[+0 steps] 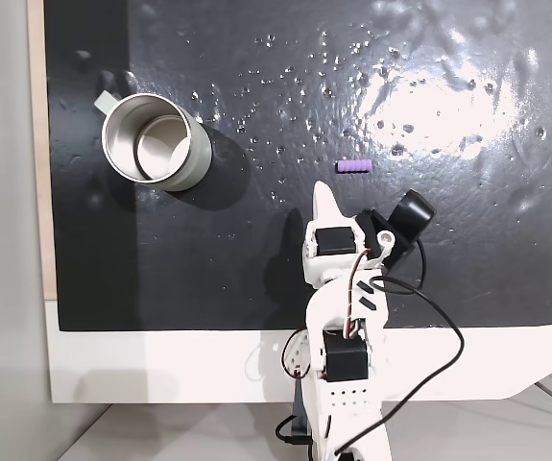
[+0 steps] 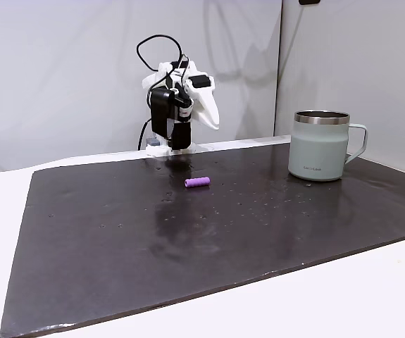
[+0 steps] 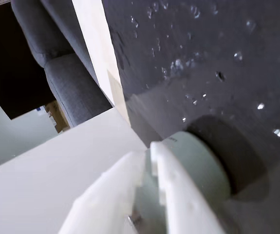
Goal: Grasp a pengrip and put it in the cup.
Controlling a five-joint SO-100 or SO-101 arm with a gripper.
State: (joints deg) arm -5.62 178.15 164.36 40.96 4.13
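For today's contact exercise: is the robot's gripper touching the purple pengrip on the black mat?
Apart. In a fixed view from above, the gripper tip stops short of the pengrip, with bare black mat between them; the pengrip lies alone.

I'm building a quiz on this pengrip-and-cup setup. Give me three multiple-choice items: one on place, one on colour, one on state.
1. Where does the pengrip lie?
A. On the dark mat
B. Inside the cup
C. Between the gripper's fingers

2. What colour is the pengrip?
A. Green
B. Purple
C. Red

3. How does the cup stand?
A. Tipped on its side
B. Upside down
C. Upright, mouth up

Answers:
1 A: in both fixed views it lies on the mat, apart from the cup and the gripper.
2 B: it shows purple in both fixed views.
3 C: its open rim faces up, and the inside holds nothing.
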